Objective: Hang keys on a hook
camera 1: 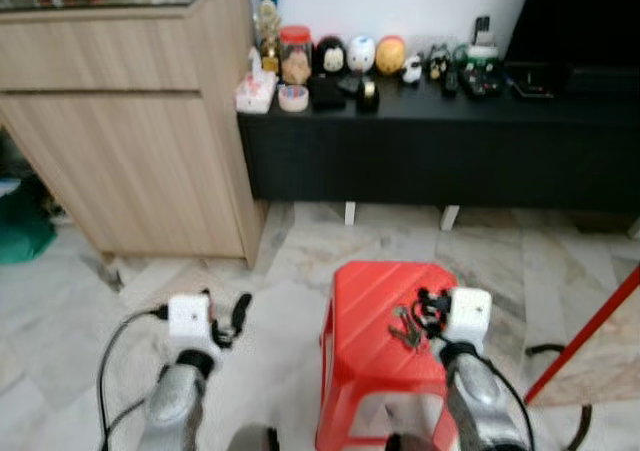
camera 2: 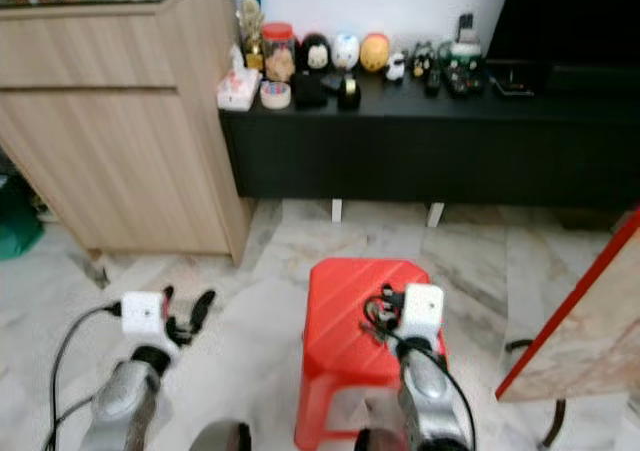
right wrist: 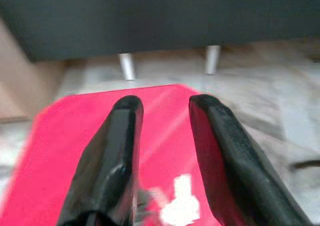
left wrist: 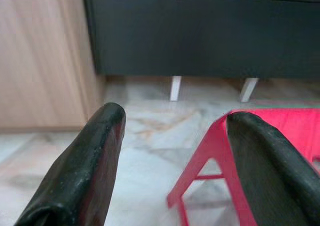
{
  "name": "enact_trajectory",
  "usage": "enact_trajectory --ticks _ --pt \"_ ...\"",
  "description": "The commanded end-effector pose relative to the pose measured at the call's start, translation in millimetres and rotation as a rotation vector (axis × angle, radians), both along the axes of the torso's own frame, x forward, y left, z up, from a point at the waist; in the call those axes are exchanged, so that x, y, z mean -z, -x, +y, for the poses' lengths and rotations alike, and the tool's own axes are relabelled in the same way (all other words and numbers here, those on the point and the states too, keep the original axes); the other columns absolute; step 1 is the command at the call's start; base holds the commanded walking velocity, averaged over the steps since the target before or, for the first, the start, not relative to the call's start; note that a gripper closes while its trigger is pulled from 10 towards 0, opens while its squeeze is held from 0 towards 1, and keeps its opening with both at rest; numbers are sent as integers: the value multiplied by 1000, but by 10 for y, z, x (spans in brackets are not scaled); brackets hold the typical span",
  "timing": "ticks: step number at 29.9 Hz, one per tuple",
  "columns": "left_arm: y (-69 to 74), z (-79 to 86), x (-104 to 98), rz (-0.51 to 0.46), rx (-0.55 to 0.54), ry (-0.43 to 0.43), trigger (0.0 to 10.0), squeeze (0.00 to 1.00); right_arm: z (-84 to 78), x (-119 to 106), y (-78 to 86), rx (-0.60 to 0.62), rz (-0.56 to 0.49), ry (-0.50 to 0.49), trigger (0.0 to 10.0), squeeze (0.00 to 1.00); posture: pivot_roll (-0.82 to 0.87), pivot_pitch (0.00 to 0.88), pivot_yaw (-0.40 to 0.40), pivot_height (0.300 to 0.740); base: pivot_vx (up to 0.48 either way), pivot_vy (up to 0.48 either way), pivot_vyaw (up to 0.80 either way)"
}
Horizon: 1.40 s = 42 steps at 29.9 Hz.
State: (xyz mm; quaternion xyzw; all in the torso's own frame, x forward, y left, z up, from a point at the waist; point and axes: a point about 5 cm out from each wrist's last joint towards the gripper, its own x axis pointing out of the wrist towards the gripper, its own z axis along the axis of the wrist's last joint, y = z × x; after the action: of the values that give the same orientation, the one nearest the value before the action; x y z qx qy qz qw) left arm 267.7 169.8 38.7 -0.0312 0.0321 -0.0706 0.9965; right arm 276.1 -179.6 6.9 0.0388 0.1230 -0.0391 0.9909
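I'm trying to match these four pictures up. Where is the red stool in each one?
Left eye view: red stool at bottom centre.
Right eye view: bottom centre again.
Left wrist view: just beyond the left end effector, partly hidden by one finger.
Right wrist view: its top lies beneath the right end effector.
Shared landmark: the black cabinet on white legs, behind the stool.

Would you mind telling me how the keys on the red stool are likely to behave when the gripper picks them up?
The keys look like a loose metal bunch, so they will probably dangle and swing. Lying flat on the smooth red stool, they may slide when nudged. The right gripper is open right beside them.
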Motion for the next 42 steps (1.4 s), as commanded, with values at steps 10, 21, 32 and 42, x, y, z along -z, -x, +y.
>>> enact_trajectory --ticks 10,21,32,42 --pt "0 96 -14 2 -14 -31 10000 0 87 -7 -39 -12 4 -19 10000 0 31 26 -24 622 250 0 0" --pt "4 78 2 13 -7 -32 10000 0 99 59 -9 -44 49 -17 10000 0 28 28 -24 622 0 0 0" --pt "4 75 9 17 -6 -34 10000 0 95 135 38 -69 99 -2 10000 0 27 29 -23 622 0 0 356" --pt "8 59 23 25 0 -35 10000 0 79 259 88 -83 212 -21 10000 0 25 36 -21 622 0 0 0"
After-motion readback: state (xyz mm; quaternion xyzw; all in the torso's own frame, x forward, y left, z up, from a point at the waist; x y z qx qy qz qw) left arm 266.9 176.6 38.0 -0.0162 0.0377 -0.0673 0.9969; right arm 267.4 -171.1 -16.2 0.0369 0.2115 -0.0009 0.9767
